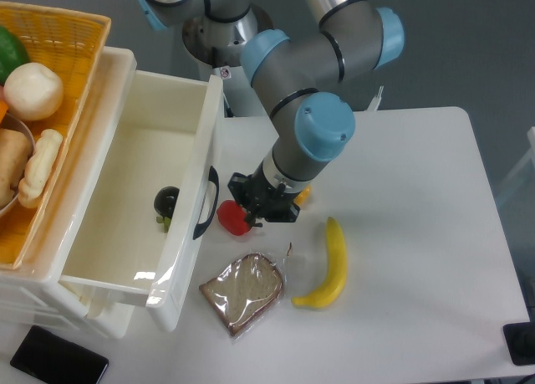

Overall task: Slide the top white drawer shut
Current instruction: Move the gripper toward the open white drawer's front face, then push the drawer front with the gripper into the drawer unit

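The top white drawer point(134, 162) is pulled far out from its cabinet at the left, and its front panel carries a black arched handle point(206, 202). A small dark round object point(165, 201) lies inside the tub. My gripper point(262, 207) hangs just right of the drawer front, a short way from the handle, low over the table. It partly covers a red pepper point(231, 217). Its fingers look closed together, with nothing held.
A yellow wicker basket point(79, 33) with vegetables sits on top of the cabinet at the left. A banana point(332, 265), a bagged bread slice point(243, 291) and a yellow pepper lie on the table. A black phone point(58, 360) is at the bottom left.
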Robot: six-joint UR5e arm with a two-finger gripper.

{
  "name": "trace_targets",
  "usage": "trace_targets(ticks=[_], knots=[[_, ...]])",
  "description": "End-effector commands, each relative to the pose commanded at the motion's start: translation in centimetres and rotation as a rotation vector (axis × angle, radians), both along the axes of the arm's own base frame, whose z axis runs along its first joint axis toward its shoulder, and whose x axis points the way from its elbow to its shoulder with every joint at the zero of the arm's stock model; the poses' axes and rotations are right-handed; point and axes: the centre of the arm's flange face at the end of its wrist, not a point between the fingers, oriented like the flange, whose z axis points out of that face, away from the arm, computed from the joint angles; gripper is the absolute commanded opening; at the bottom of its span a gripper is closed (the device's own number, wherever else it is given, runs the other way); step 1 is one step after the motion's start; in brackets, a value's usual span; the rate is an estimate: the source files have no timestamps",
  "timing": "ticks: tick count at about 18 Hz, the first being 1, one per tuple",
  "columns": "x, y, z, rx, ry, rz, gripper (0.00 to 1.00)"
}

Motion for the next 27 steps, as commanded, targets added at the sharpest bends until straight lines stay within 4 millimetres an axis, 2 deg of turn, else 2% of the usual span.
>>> trace_targets(ticks=[4, 11, 27], knots=[[-1.2, -0.9, 2.0, 0.045, -0.026, 0.043, 0.00], [0.1, -0.7, 3.1, 0.070, -0.081, 0.060, 0.00], [1.7, -0.9, 3.6, 0.063, -0.112, 0.054, 0.00]])
